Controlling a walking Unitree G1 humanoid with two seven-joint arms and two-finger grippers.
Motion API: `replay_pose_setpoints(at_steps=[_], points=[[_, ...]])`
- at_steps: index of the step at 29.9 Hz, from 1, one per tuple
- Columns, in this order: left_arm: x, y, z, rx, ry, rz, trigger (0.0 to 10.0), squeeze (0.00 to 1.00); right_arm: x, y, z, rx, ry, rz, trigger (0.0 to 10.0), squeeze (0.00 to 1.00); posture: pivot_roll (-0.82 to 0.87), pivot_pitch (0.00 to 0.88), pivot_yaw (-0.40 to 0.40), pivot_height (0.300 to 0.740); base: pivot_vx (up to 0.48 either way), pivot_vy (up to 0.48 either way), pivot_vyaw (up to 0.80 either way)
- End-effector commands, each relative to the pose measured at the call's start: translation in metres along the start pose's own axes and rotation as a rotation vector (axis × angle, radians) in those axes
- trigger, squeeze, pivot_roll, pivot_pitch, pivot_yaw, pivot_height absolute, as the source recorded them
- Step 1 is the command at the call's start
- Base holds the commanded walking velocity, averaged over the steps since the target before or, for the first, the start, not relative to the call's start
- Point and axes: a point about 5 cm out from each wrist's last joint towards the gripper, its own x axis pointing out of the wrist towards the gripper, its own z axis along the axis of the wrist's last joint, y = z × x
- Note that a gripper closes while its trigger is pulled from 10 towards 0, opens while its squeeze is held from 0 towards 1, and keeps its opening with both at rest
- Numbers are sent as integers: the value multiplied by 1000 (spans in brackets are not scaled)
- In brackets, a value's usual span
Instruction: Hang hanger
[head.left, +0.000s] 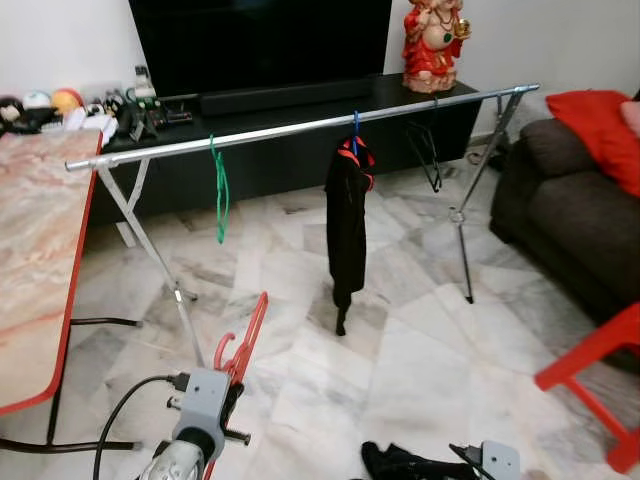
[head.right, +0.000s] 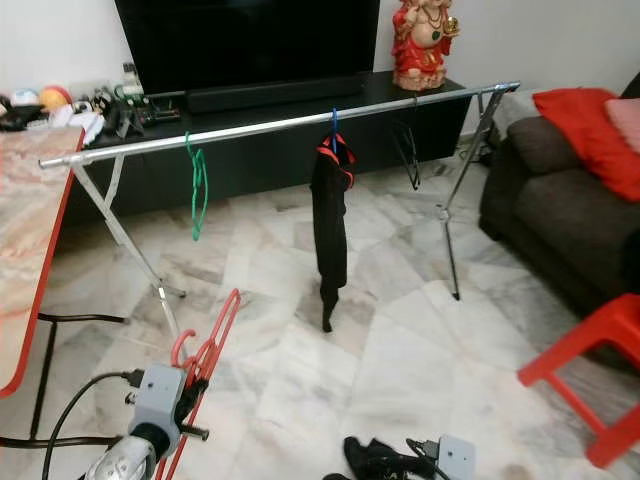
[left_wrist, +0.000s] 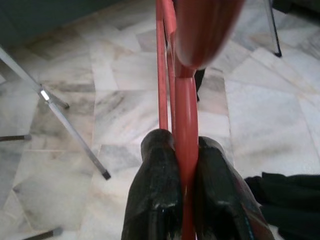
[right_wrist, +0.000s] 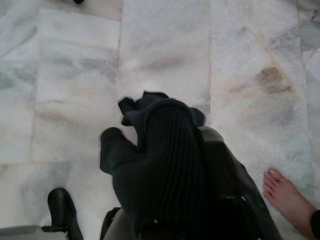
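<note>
Left pincer (left_wrist: 182, 190) clamped tight on red hanger (head.left: 245, 345), low in front of me, hook end up by wrist. I'd lift high, keep hook facing rail (head.left: 300, 128), aim for bare stretch between green hanger (head.left: 220, 190) and black garment (head.left: 346, 235). Right pincer (right_wrist: 200, 200) clutching dark cloth (right_wrist: 155, 165) down near floor (head.left: 400, 330).

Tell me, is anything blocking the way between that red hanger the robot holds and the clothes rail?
Nothing visible is. The left gripper holds the red hanger low, with open floor up to the rail. The stretch between the green hanger and the black garment looks free.
</note>
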Motion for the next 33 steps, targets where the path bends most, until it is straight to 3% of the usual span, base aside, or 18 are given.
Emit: replay_pose_setpoints(at_steps=[1, 8, 20, 24, 27, 29, 33], points=[[-1, 1, -1, -14, 1, 10, 10000, 0, 2, 0, 9, -1, -27, 2, 10000, 0, 102, 57, -11, 740, 0, 0, 0], [0, 1, 2, -25, -17, 11, 10000, 0, 2, 1, 10, -14, -28, 14, 10000, 0, 104, 56, -12, 740, 0, 0, 0], [2, -14, 2, 24, 21, -140, 10000, 0, 3, 3, 18, -49, -59, 51, 10000, 0, 115, 82, -34, 740, 0, 0, 800], [10, -19, 8, 70, 22, -243, 10000, 0, 3, 5, 25, -57, -104, 77, 10000, 0, 117, 80, -43, 740, 0, 0, 800], [20, -24, 12, 164, 54, -394, 10000, 0, 3, 8, 31, -53, -143, 101, 10000, 0, 109, 82, -42, 740, 0, 0, 800], [22, -24, 12, 196, 66, -422, 10000, 0, 3, 8, 32, -57, -149, 106, 10000, 0, 105, 84, -40, 740, 0, 0, 800], [27, -29, 15, 265, 104, -552, 10000, 0, 3, 11, 35, -34, -158, 148, 10000, 0, 95, 66, -41, 740, 0, 0, 0]])
